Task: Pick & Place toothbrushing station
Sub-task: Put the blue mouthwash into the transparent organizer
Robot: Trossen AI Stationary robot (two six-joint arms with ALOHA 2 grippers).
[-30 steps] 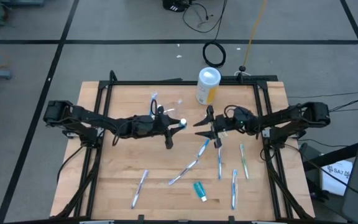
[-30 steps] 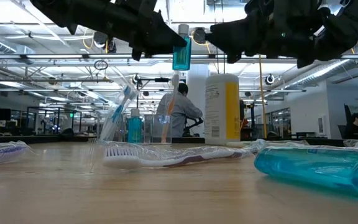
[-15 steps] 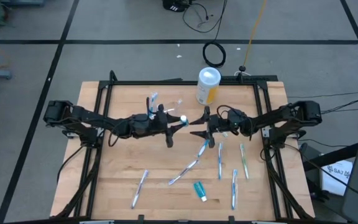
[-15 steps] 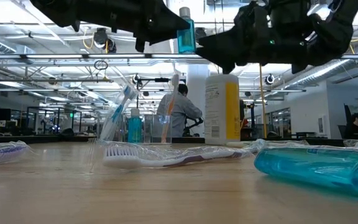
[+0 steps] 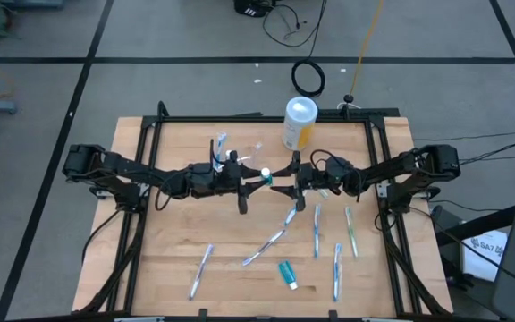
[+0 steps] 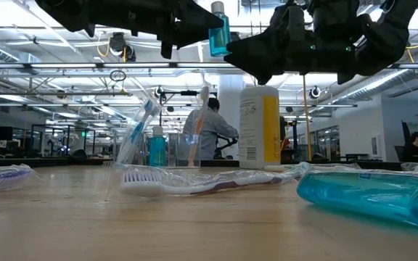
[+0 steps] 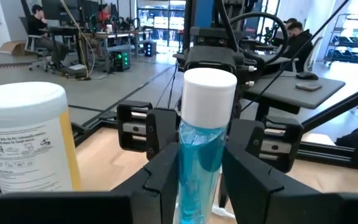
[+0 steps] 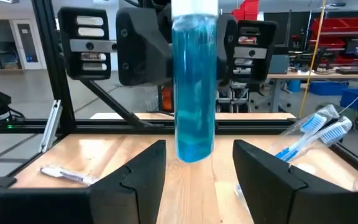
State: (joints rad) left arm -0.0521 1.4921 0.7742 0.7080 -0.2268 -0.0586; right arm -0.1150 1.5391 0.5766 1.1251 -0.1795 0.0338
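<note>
Mid-table, raised: a mouthwash bottle (image 5: 265,175) is held by the left gripper (image 5: 256,178); the right gripper (image 5: 281,178) is placed just beside it, opposite
Back edge: the canister (image 5: 299,122) is stood
Behind the left gripper: the cup (image 5: 220,154) is set
Front half: toothbrushes (image 5: 316,230) and another bottle (image 5: 287,273) are laid flat

A small teal mouthwash bottle (image 5: 264,175) with a white cap hangs in the air near the middle of the high view. A clear cup (image 5: 222,150) stands upper left of it with toothbrushes inside. More toothbrushes (image 5: 316,230) lie flat, scattered across the lower half. Another teal bottle (image 5: 288,274) lies flat at lower center.
</note>
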